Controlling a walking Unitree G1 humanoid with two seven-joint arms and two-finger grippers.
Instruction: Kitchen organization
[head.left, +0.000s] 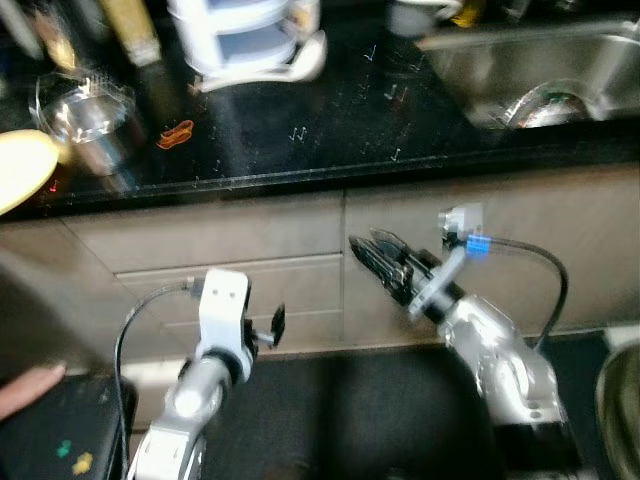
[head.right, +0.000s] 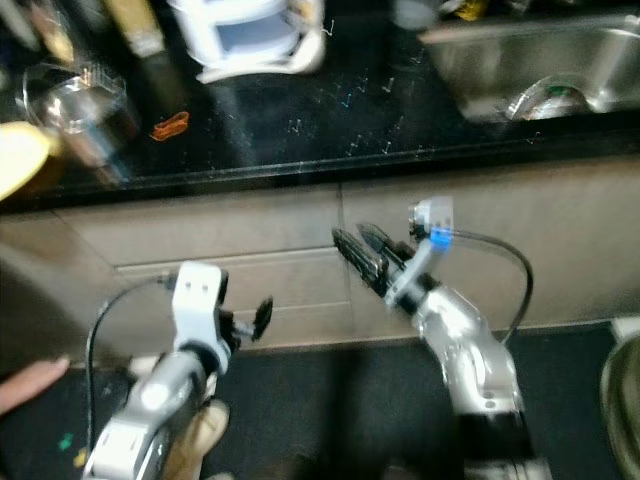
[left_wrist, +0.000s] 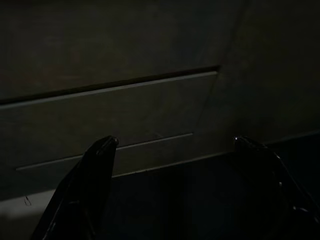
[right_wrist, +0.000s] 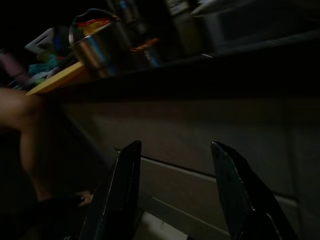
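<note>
A black countertop (head.left: 300, 130) runs across the top of the head views, above grey drawer fronts (head.left: 230, 280). On its left stand an open steel pot (head.left: 85, 125) and a yellow plate (head.left: 22, 165), with a small orange item (head.left: 176, 133) beside them. My right gripper (head.left: 362, 242) is raised in front of the cabinet just below the counter edge, open and holding nothing (right_wrist: 175, 145). My left gripper (head.left: 275, 325) hangs lower before the drawers, open wide and holding nothing (left_wrist: 172, 142).
A white appliance (head.left: 250, 40) stands at the back of the counter and a steel sink (head.left: 540, 70) lies at the right. A person's foot shows low on the left above a black box (head.left: 60, 440). A round bin rim (head.left: 620, 410) shows at bottom right.
</note>
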